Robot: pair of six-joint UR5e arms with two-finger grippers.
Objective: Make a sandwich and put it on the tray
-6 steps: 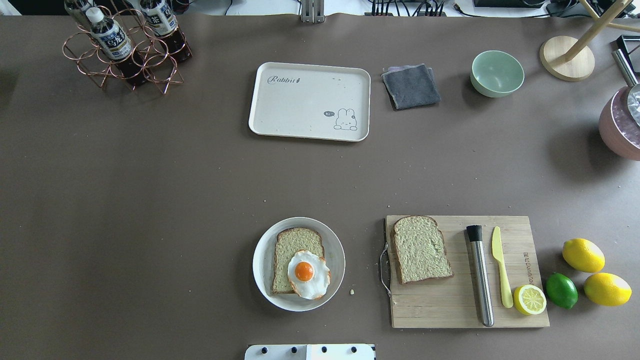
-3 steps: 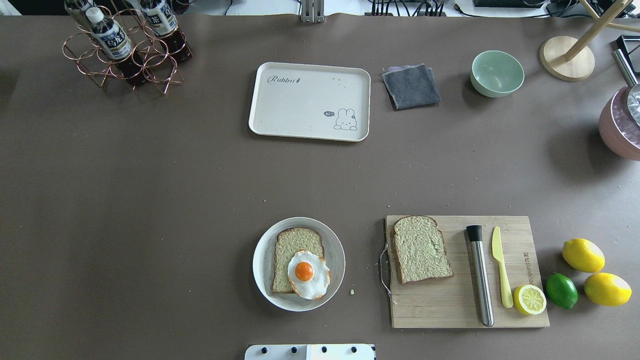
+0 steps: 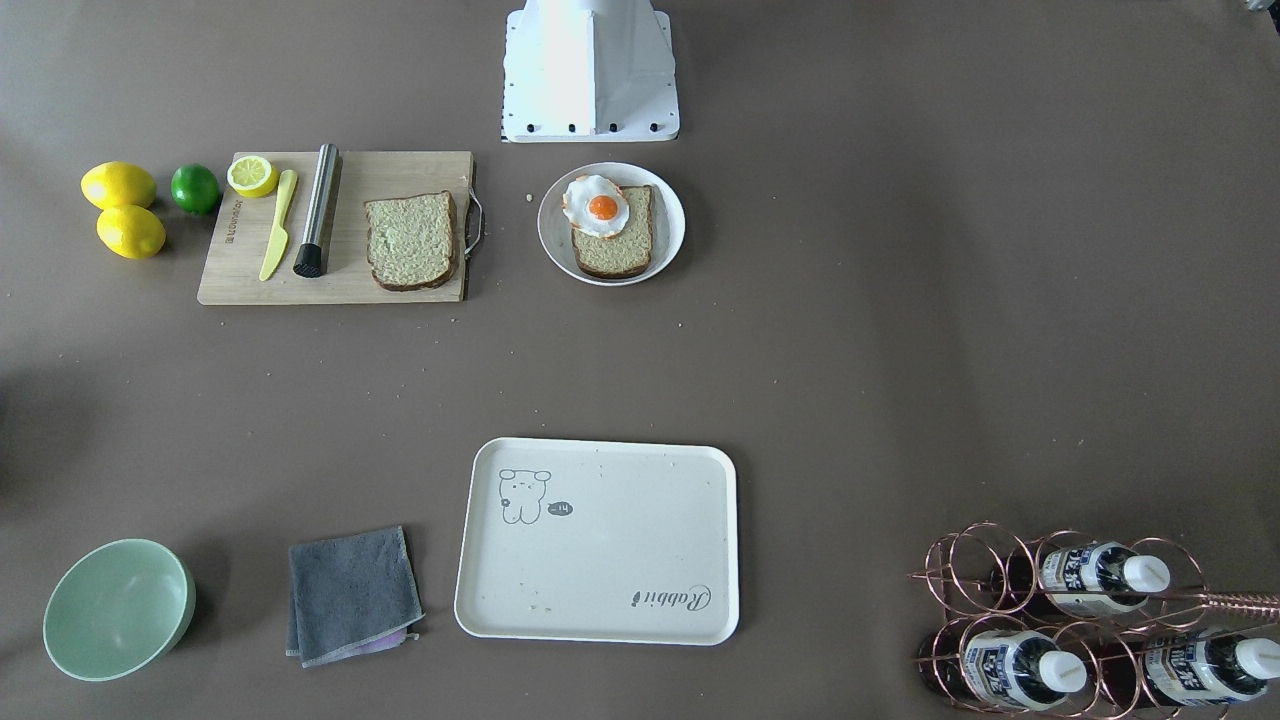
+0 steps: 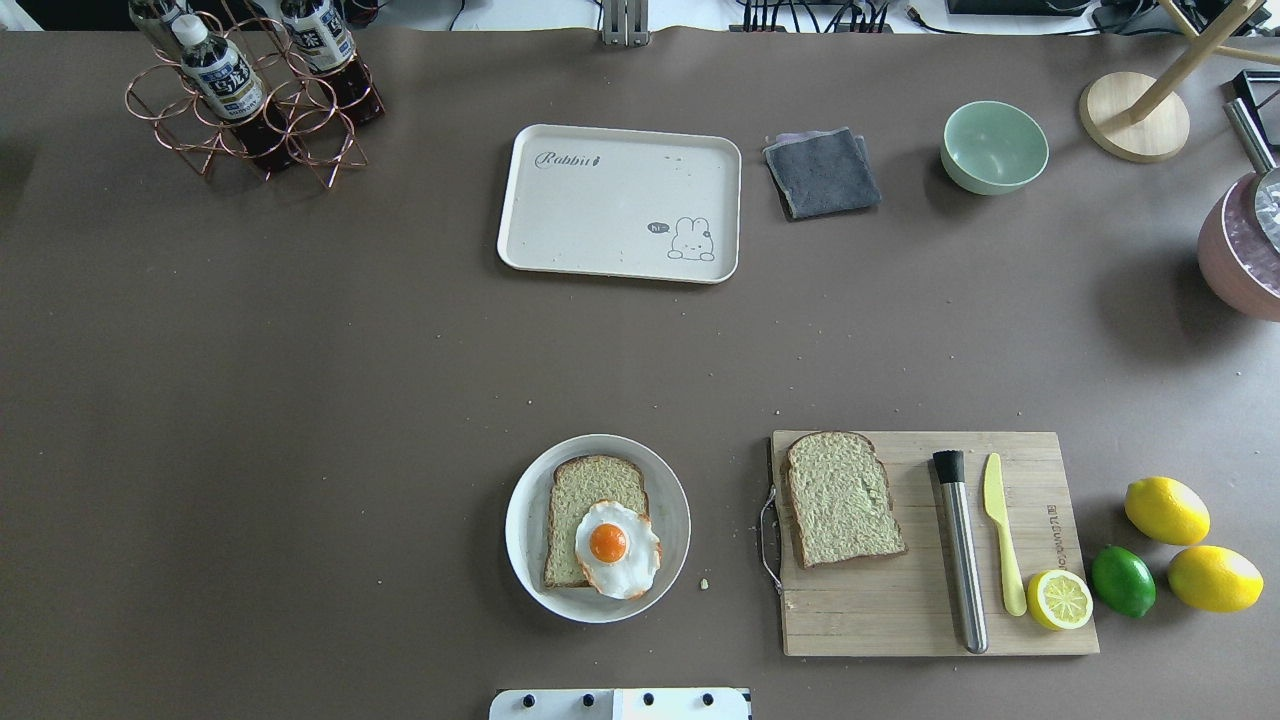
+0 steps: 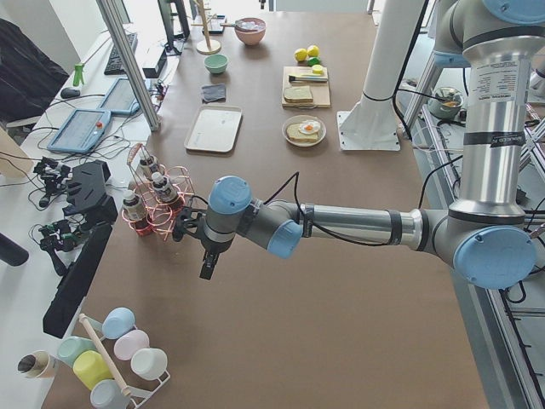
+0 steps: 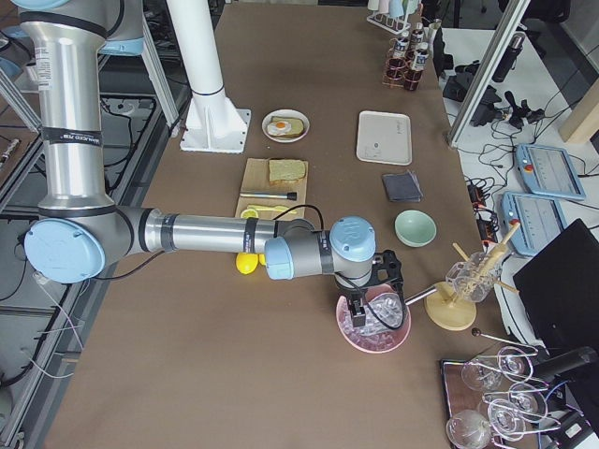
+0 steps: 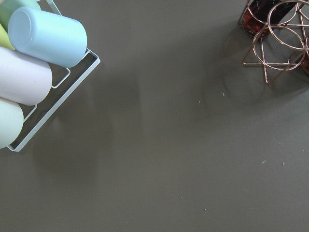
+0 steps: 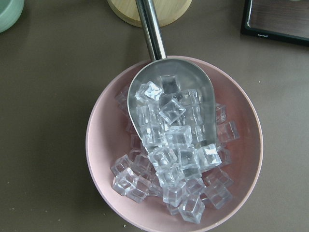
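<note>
One bread slice [image 4: 590, 490] lies on a round white plate [image 4: 525, 520] with the fried egg [image 4: 615, 548] on its near corner. The second bread slice [image 4: 840, 497] lies flat on the wooden cutting board [image 4: 900, 620]. The cream tray [image 4: 620, 203] sits empty at the far middle of the table. My left gripper [image 5: 207, 268] hangs over bare table near the bottle rack, far from the food. My right gripper [image 6: 358, 313] hangs over a pink ice bowl [image 8: 101, 145]. I cannot tell whether either gripper is open or shut.
The board also holds a steel muddler [image 4: 960, 550], a yellow knife [image 4: 1003, 535] and half a lemon [image 4: 1060, 598]. Lemons [image 4: 1165, 510] and a lime [image 4: 1122, 580] lie beside it. A grey cloth [image 4: 822, 172], green bowl [image 4: 994, 146] and bottle rack [image 4: 245, 95] stand at the back.
</note>
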